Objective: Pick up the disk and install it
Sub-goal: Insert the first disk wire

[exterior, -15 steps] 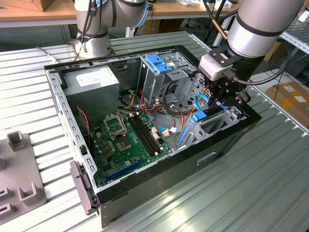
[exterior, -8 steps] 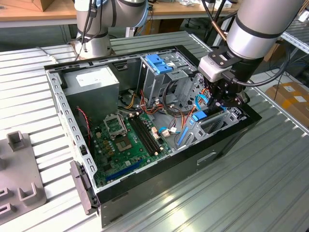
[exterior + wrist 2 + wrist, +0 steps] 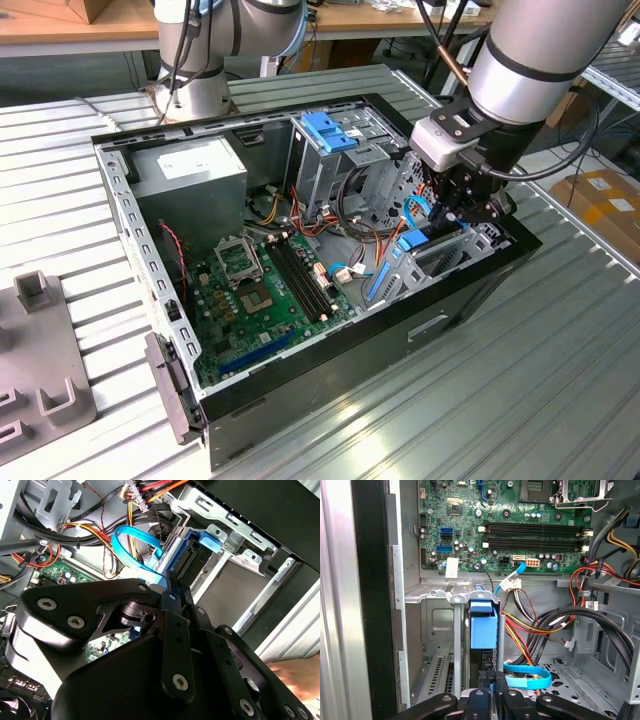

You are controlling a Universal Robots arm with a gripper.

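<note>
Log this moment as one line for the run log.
gripper at disk | disk upright in metal drive bay | case open

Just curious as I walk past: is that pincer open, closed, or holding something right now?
The pincer: closed on the disk, which stands upright in the metal bay.
</note>
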